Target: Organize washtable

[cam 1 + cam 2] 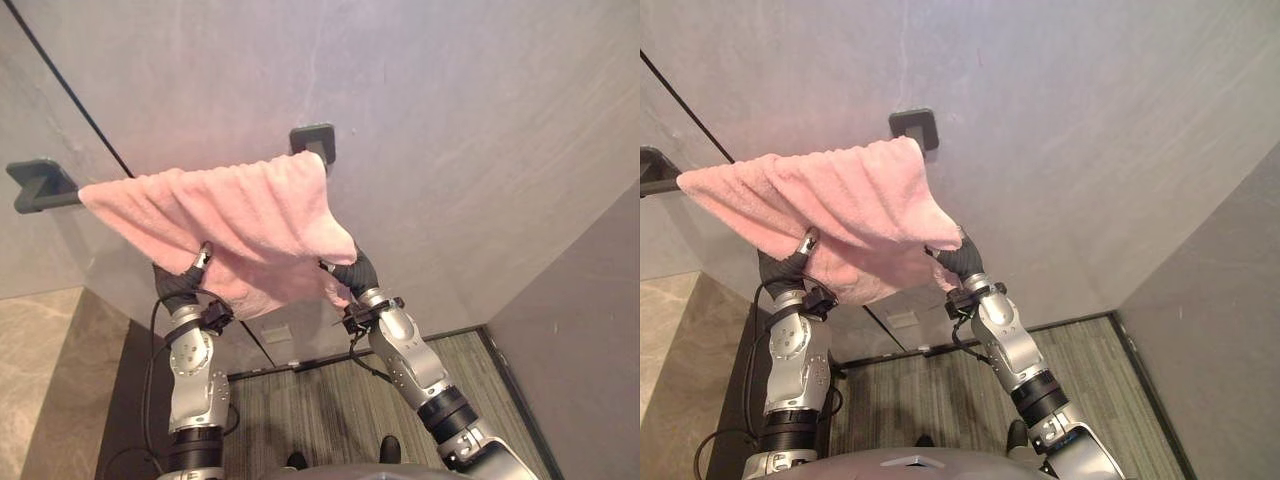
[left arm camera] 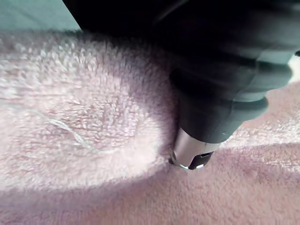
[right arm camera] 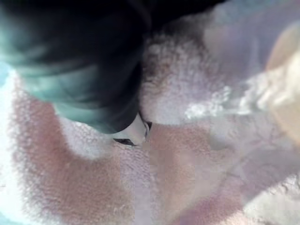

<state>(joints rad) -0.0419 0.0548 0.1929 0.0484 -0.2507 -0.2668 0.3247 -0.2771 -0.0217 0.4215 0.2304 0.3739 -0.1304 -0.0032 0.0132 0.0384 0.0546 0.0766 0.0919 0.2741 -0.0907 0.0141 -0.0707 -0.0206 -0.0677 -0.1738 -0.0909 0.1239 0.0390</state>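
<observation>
A pink fluffy towel (image 1: pixel 225 215) hangs bunched over a wall rail between two dark brackets, one on the left (image 1: pixel 40 185) and one on the right (image 1: pixel 314 140). My left hand (image 1: pixel 178 278) is raised under the towel's lower left edge, a metal fingertip showing on the near side of the cloth. My right hand (image 1: pixel 352 272) reaches up under the lower right corner and likewise shows a fingertip. In the left wrist view the dark cover (image 2: pixel 220 93) presses into the towel (image 2: pixel 84 122). The right wrist view has the cover (image 3: pixel 84 70) against pink cloth (image 3: pixel 178 178).
The grey wall (image 1: pixel 480 120) stands close behind the towel. A second wall (image 1: pixel 590 330) closes the right side. A thin dark line (image 1: pixel 70 95) runs diagonally down the wall at left. Striped flooring (image 1: pixel 320 410) lies below, with beige tile (image 1: pixel 40 370) at the left.
</observation>
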